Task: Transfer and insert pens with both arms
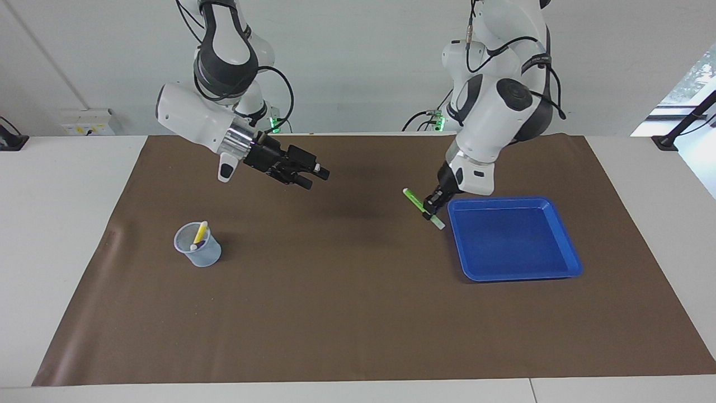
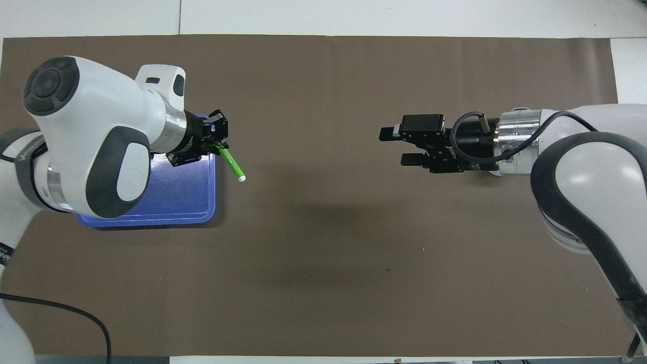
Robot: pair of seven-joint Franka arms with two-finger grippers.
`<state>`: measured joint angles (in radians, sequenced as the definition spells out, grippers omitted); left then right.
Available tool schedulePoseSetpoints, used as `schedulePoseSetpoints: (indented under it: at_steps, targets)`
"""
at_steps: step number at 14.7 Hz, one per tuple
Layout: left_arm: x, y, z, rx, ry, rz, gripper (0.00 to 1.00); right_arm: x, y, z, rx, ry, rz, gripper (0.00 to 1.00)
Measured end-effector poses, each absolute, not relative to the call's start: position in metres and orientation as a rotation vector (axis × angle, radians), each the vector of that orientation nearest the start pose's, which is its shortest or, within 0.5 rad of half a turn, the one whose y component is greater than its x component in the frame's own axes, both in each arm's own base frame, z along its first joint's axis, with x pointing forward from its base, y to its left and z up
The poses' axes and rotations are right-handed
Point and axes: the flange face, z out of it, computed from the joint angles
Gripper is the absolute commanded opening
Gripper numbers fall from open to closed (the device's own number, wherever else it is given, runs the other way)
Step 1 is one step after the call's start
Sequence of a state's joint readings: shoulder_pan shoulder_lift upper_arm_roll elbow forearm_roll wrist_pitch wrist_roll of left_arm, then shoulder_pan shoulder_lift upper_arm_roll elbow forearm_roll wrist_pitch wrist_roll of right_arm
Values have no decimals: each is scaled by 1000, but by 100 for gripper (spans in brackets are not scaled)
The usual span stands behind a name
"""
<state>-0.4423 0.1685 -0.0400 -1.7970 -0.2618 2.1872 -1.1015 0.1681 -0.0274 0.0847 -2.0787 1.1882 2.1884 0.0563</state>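
green pen clamped in left tool, tilted

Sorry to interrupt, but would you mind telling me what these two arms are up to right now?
They are moving pens from a tray into a cup. The left hand is shut on a slim green pen, holding it in the air just past the edge of the blue plastic tray. The right hand is open over the brown mat, pointing toward it. The clear plastic cup already holds a yellow pen.
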Motion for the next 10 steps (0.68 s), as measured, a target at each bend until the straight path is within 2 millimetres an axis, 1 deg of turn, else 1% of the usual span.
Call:
schedulePoseSetpoints:
  at_steps: [1,2,3,5,6,8,10]
  targets:
    - [549,-320,476,-3211,-1382,12,0,532,183,468,-2067,535,43,100]
    - [545,-335,477,-3189,-1516,14,0,527,190,466,-2050,562,51,97]
    - [543,-346,478,-3160,-1647,33,0,523,194,465,-2035,584,60,93]
    - [539,-359,479,-3091,-1846,87,0,521,195,463,-2023,605,75,90]
    - [537,-363,479,-3060,-1906,111,0,520,194,461,-2022,611,79,85]
    - [531,-372,480,-3029,-1959,146,0,519,193,454,-2026,621,91,72]
    - [525,-380,481,-3025,-1973,181,0,518,193,448,-2030,629,102,66]
